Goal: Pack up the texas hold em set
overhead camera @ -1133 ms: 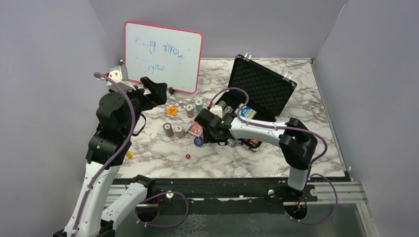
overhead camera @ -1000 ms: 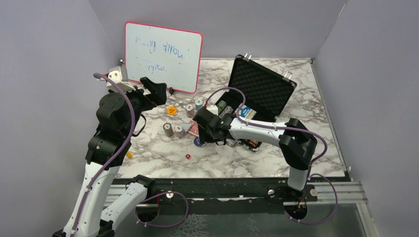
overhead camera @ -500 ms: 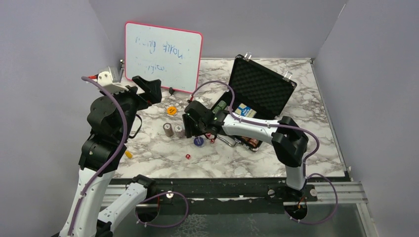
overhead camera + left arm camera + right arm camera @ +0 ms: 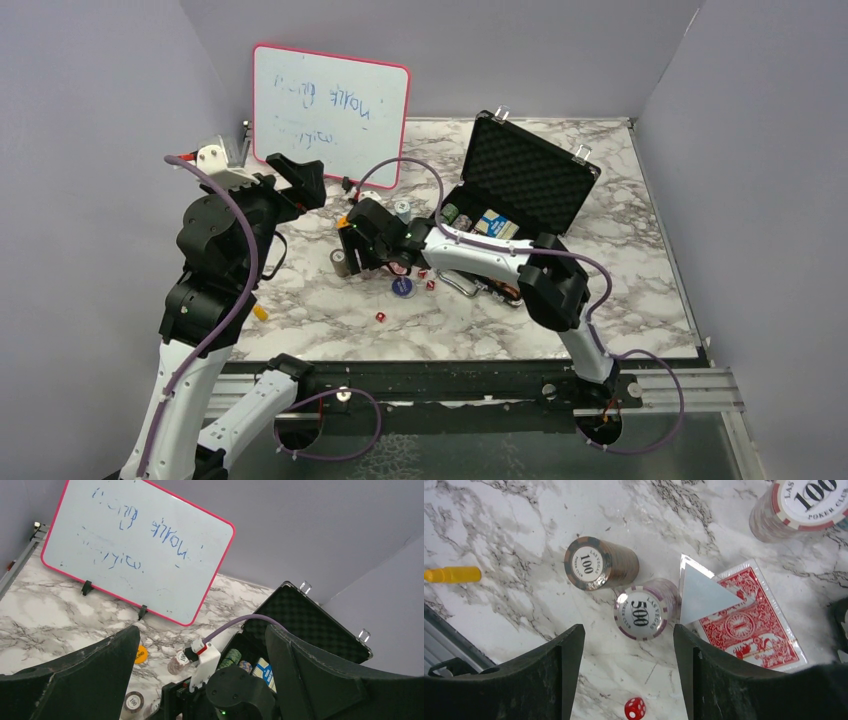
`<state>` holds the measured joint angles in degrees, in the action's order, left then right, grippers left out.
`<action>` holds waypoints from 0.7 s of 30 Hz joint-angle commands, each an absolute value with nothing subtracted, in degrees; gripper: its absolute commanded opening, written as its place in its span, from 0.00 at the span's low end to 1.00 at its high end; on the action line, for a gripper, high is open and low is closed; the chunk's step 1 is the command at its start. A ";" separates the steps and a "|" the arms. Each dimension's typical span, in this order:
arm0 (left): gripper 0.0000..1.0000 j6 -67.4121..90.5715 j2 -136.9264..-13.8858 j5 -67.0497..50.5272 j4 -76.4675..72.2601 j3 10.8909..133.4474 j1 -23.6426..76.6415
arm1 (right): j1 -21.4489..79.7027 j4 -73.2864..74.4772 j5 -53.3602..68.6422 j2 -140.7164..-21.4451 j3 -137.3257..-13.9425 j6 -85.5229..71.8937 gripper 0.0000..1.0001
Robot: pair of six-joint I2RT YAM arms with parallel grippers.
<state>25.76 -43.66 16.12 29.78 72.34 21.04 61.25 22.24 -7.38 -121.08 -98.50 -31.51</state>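
Observation:
The black foam-lined case point(image 4: 528, 180) stands open at the back right, with chip stacks point(image 4: 455, 214) and a blue card box point(image 4: 497, 224) inside. My right gripper point(image 4: 362, 250) is open and empty, low over the loose pieces. In the right wrist view its fingers point(image 4: 559, 670) flank a purple-striped 500 chip stack point(image 4: 641, 612). A brown 100 stack point(image 4: 594, 565) lies left of that, red-backed cards point(image 4: 749, 625) to its right, and a red die point(image 4: 635, 708) below it. My left gripper point(image 4: 300, 178) is open and empty, raised near the whiteboard. A blue button point(image 4: 402, 287) and an orange button point(image 4: 141, 654) lie on the table.
The pink-framed whiteboard point(image 4: 330, 112) leans at the back left. A small yellow piece point(image 4: 260, 312) lies near the left arm. More red dice point(image 4: 380, 317) lie on the marble in front of the right gripper. Another 100 stack point(image 4: 804, 505) stands beyond the cards. Grey walls enclose the table.
My right gripper has moved left from above the cards and blue button to above the chip stacks. My left arm has drawn back a little to the left.

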 commanded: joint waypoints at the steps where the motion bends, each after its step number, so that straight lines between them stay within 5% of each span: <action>1: 0.99 24.56 -43.06 17.84 30.28 73.03 21.23 | 61.79 24.54 -9.90 -125.59 -103.08 -29.06 0.69; 12: 0.99 24.08 -42.35 18.37 30.66 72.81 21.19 | 63.43 27.27 -11.93 -131.91 -110.92 -23.25 0.61; 21: 0.99 24.08 -41.85 18.46 30.73 72.37 21.18 | 63.63 27.93 -14.81 -128.65 -110.04 -21.93 0.36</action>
